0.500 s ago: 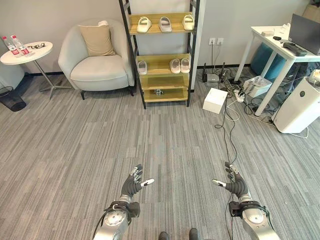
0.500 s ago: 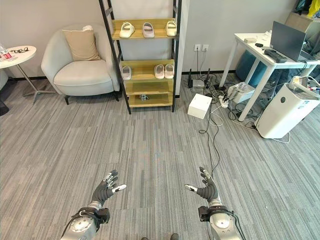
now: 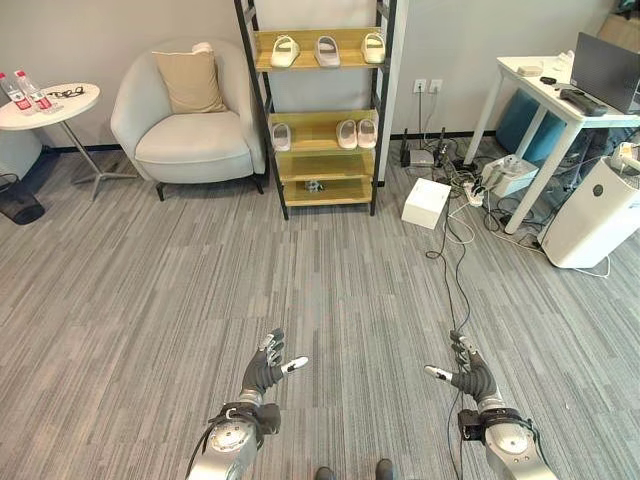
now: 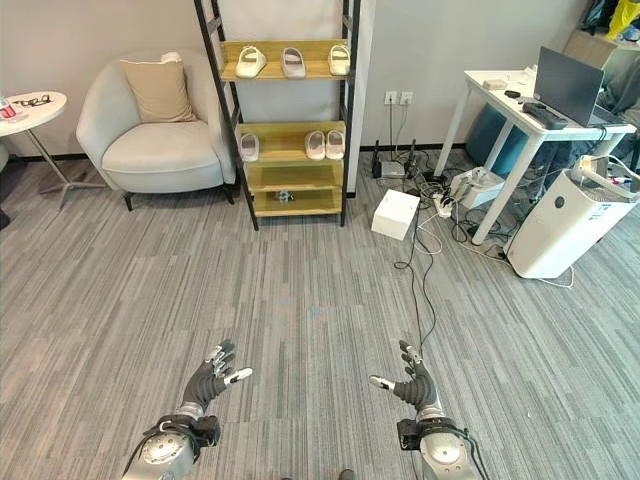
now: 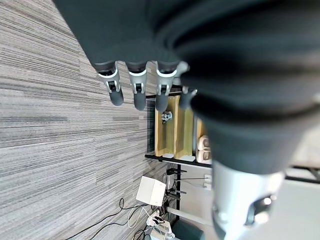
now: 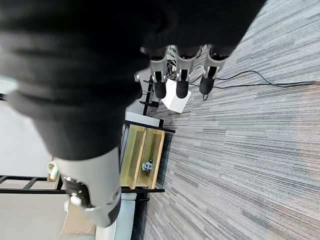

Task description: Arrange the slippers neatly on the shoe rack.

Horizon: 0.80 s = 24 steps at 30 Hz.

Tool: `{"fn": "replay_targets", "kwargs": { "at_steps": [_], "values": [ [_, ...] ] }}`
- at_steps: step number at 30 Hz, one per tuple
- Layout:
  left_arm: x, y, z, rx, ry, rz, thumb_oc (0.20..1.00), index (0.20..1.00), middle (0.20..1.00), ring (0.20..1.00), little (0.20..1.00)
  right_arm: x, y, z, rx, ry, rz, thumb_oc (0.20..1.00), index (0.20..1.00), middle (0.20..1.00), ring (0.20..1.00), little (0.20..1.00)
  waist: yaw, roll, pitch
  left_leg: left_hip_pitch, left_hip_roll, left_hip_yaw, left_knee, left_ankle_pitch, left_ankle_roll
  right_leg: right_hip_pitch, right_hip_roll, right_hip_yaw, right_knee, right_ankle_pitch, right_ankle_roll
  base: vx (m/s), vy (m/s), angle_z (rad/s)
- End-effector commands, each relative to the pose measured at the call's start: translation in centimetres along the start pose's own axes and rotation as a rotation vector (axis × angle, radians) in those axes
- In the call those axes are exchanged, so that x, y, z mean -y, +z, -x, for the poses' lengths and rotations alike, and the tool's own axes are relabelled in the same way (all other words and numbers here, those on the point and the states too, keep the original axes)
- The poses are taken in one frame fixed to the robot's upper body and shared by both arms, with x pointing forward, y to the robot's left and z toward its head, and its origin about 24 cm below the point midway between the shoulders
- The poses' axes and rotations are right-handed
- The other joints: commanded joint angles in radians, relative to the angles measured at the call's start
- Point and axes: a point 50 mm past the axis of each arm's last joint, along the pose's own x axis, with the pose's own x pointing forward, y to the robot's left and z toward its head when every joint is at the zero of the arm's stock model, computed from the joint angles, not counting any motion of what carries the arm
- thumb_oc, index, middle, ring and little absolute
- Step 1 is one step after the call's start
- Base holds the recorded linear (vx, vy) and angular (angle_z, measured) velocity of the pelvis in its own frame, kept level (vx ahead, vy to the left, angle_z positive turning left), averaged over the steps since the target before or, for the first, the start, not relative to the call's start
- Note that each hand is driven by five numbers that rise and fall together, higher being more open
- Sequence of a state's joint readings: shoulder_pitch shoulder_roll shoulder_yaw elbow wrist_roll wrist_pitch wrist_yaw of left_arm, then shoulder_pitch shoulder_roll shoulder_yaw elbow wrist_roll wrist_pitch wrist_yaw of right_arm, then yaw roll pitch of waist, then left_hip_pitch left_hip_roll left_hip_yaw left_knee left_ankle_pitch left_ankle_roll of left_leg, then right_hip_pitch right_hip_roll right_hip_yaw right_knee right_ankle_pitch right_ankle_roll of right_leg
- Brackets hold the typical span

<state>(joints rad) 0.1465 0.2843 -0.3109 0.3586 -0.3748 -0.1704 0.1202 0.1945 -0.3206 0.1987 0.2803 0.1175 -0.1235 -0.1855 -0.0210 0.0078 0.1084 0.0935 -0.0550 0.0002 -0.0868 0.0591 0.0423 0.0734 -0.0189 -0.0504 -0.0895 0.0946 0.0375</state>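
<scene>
Left robot hand (image 3: 267, 368) and right robot hand (image 3: 468, 373) hover over carpet, fingers apart, empty. Slippers (image 3: 325, 49) sit on shoe rack (image 3: 318, 113) shelves, well ahead.

No text, label, number or sign can be read anywhere, and the red labels on the bottles (image 3: 24, 91) are too small to be made out.

Pale, perhaps cream slippers (image 3: 327, 49); striped grey carpet (image 3: 150, 280).
</scene>
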Motion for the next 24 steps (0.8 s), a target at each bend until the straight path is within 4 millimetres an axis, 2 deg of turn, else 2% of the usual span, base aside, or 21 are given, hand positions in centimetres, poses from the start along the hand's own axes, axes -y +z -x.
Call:
{"fn": "replay_targets", "kwargs": {
  "at_steps": [1,24],
  "values": [
    [-0.09,1.64,-1.04,0.078,0.003,0.031,1.0,1.0,1.0,1.0,1.0,-0.24,1.97,-1.09,0.094,0.013,-0.008,1.0,1.0,1.0,1.0,1.0,-0.013,-0.016,0.004,0.05,-0.009,-0.048,-0.001,-0.177,0.007,0.081,-0.002,0.006,0.002,-0.198,0.027,0.0,0.0,0.0],
    [-0.45,1.27,-0.67,0.069,0.021,0.03,1.0,1.0,1.0,1.0,1.0,-0.41,1.34,-0.76,0.068,0.017,-0.005,1.0,1.0,1.0,1.0,1.0,-0.012,-0.019,0.021,0.05,-0.01,-0.047,-0.001,-0.179,0.008,0.078,0.0,0.015,0.002,-0.199,0.028,0.0,0.0,0.0]
  ]
}}
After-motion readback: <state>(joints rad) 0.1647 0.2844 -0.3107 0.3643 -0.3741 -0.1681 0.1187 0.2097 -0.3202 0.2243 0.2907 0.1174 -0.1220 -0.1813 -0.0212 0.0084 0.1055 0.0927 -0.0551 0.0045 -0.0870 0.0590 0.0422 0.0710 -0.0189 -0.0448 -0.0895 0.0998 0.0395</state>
